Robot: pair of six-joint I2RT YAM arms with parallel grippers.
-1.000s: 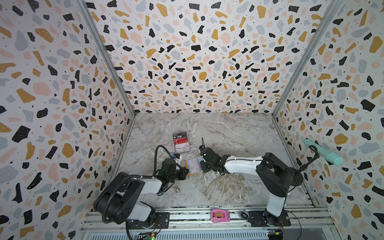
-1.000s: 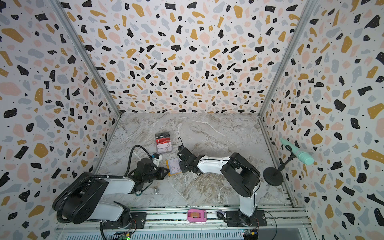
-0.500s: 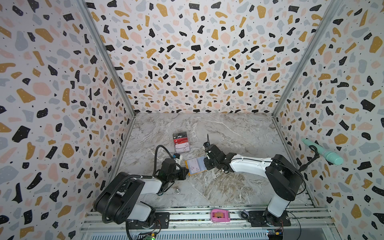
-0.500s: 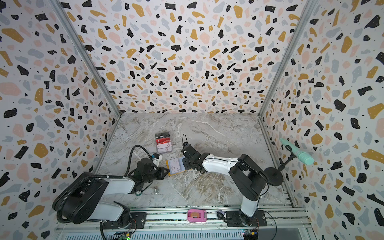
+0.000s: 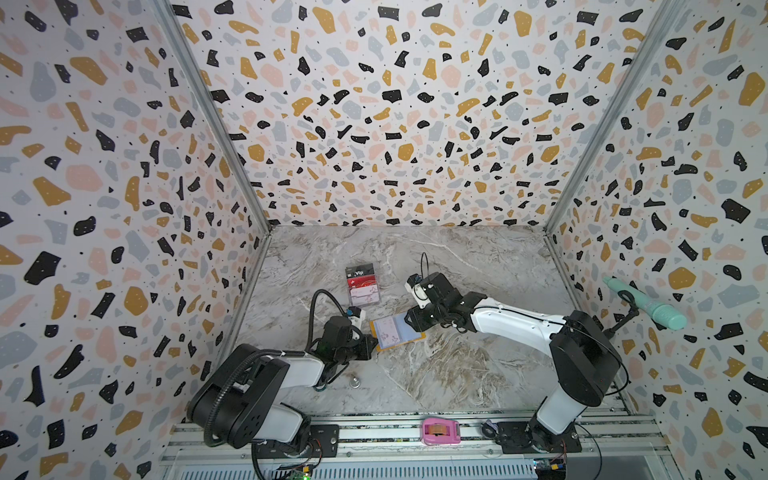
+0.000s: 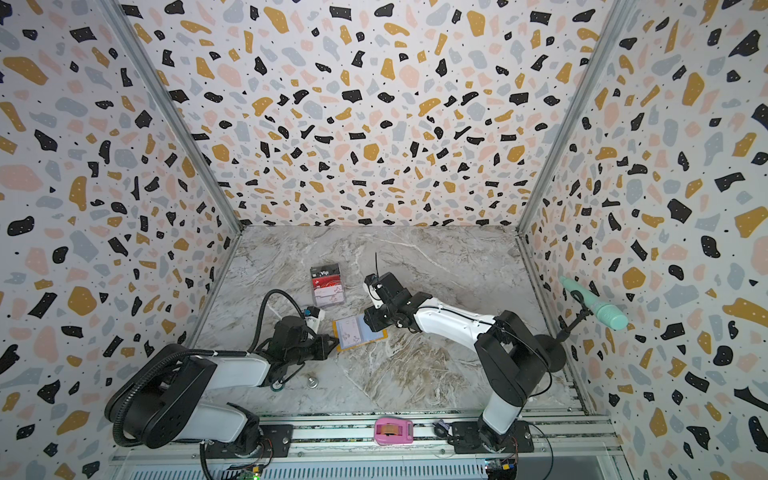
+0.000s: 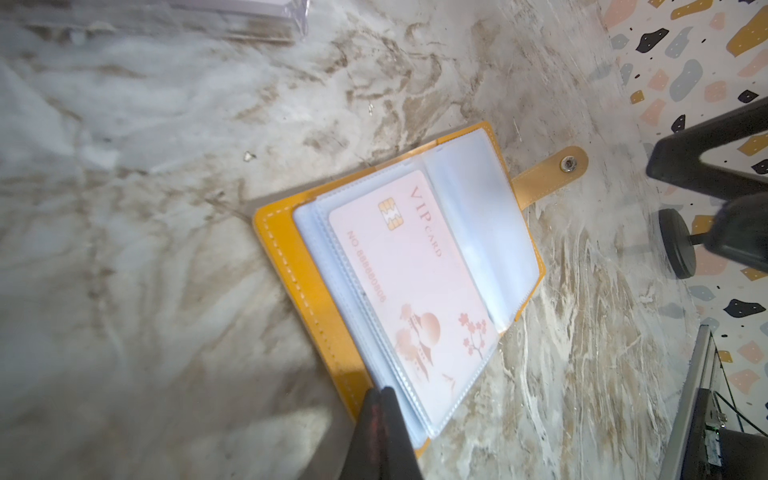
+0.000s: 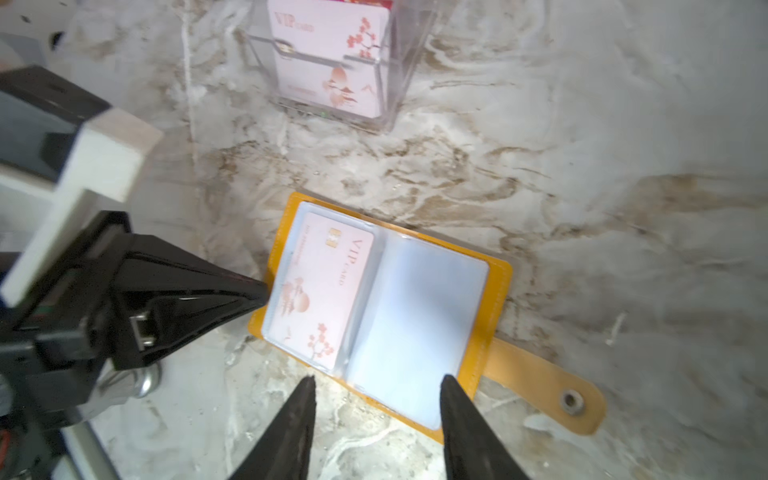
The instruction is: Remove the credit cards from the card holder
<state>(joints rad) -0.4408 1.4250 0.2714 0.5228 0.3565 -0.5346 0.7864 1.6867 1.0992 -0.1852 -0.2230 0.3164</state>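
The right claw [image 8: 378,378] has just pulled back. A second ago it sat low over the pages of the card holder [image 5: 397,332]. Now it hangs clear of them on the snap tab [image 8: 548,395] side, with its jaws spread wider than before and nothing between them. The holder lies open on the counter [image 5: 457,374], just ahead of and below this claw. Its clear sleeves are fanned flat, and the page nearest the claw looks empty.

The left claw [image 7: 380,409] has not moved. Its jaws are pressed together and the tips rest on the yellow cover's edge, on the far side of the holder from the right claw. It appears to pin the holder down. I cannot tell whether any leather is nipped between the jaws.

A white floral VIP card [image 7: 415,282] shows through the sleeve just beside the left claw's tips. It looks still fully seated in that sleeve.

Beyond the holder from both claws stands a clear acrylic stand [image 5: 363,284], which holds a dark red card [image 5: 359,277] and a white card [image 8: 332,50].

With the right claw off the pages, the seated card is uncovered and reachable. The task is therefore not finished. The likely next move is for the spread claw to come back and catch that card's free edge while the left claw steadies the holder.
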